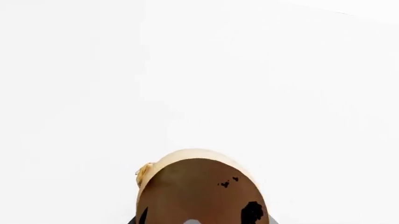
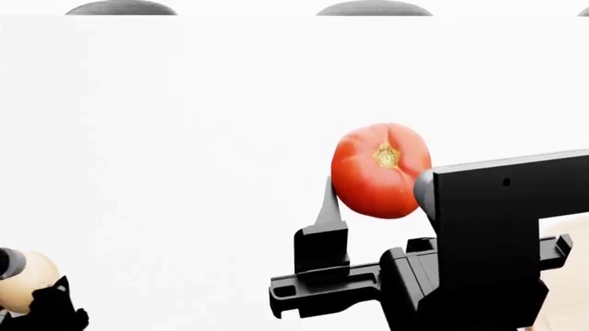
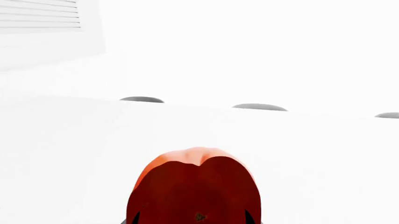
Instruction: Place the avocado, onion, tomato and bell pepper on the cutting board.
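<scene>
In the head view my right gripper [image 2: 376, 187] is shut on the glossy red tomato [image 2: 380, 170] and holds it above the white tabletop, stem scar facing the camera. One thin finger [image 2: 327, 207] shows at the tomato's left; the arm hides the other. The right wrist view is filled low down by the same tomato [image 3: 193, 186]. At the head view's bottom left, my left gripper [image 2: 27, 284] is shut on the pale tan onion [image 2: 21, 276], which also looms in the left wrist view as the onion [image 1: 198, 182]. A light-wood sliver of the cutting board [image 2: 570, 231] shows behind the right arm. Avocado and bell pepper are out of view.
The white table [image 2: 184, 138] stretches ahead of both arms. Dark grey domes [image 2: 373, 8] sit along its far edge, also seen as domes [image 3: 259, 107] in the right wrist view. A slatted vent [image 3: 40, 16] is on the wall beyond.
</scene>
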Controlling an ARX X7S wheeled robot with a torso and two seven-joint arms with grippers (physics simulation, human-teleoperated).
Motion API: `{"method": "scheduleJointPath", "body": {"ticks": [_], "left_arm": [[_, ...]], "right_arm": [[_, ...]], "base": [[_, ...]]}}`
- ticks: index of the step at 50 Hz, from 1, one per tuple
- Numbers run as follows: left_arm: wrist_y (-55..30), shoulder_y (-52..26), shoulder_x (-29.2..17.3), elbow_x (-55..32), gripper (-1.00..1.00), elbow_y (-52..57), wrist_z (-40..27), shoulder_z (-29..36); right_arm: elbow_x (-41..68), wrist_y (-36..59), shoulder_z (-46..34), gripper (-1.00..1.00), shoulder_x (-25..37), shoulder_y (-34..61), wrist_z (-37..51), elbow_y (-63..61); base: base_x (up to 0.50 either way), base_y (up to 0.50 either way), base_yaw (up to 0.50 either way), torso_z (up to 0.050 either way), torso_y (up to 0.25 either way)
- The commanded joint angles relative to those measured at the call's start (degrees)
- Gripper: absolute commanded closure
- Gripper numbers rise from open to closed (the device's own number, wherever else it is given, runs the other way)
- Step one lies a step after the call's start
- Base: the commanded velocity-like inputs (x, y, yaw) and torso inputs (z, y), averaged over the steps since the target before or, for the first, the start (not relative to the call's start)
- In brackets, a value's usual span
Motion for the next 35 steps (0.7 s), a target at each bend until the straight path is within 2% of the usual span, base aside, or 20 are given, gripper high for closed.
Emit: {"method": "scheduleJointPath", "body": {"ticks": [1, 6, 10, 11, 12, 16, 20, 26, 35], "left_arm": [[0.39, -0.42, 0.02, -0.57, 1.00, 1.40, -0.10, -0.10], [0.69, -1.56, -2.76, 1.04, 1.00, 7.09, -2.28, -1.05], [-0.87, -5.14, -8.36, 2.88, 1.00, 19.32, -5.99, -3.02], [-0.89, -5.14, -8.39, 2.87, 1.00, 19.38, -6.02, -3.04], [-2.30, -7.61, -11.04, 2.69, 1.00, 24.70, -7.43, -4.36], [-4.21, -13.67, -17.07, -1.17, 1.00, 35.77, -9.37, -8.35], [-5.71, -18.57, -20.03, -5.96, 1.00, 40.97, -9.65, -11.53], [-6.55, -20.31, -21.15, -7.10, 1.00, 41.68, -8.79, -12.77], [-5.47, -17.65, -19.56, -3.83, 1.00, 39.48, -8.04, -11.39]], "right_arm": [[-0.55, 0.37, 0.44, 1.00, 0.11, -0.23, -0.55, -0.45], [-0.81, 0.27, 0.52, 1.00, 0.16, -0.35, -0.79, -0.39], [-1.11, -0.36, 1.16, 1.00, 0.24, -0.53, -1.40, -0.56], [-1.12, -0.37, 1.15, 1.00, 0.25, -0.54, -1.40, -0.56], [-1.44, -0.65, 1.34, 1.00, 0.14, -0.81, -1.72, -0.52], [-2.63, -1.15, 1.71, 1.00, -0.23, -0.87, -1.68, -0.20], [-3.96, -1.47, 1.90, 1.00, -0.45, -1.27, -2.09, 0.14], [-5.50, -1.67, 2.04, 1.00, -0.68, -1.45, -3.15, 1.18], [-5.53, -2.13, 2.54, 1.00, -0.15, -1.79, -3.16, 1.34]], "base": [[0.00, 0.00, 0.00, 0.000, 0.000], [0.00, 0.00, 0.00, 0.000, 0.000], [0.00, 0.00, 0.00, 0.000, 0.000], [0.00, 0.00, 0.00, 0.000, 0.000], [0.00, 0.00, 0.00, 0.000, 0.000], [0.00, 0.00, 0.00, 0.000, 0.000], [0.00, 0.00, 0.00, 0.000, 0.000], [0.00, 0.00, 0.00, 0.000, 0.000], [0.00, 0.00, 0.00, 0.000, 0.000]]}}
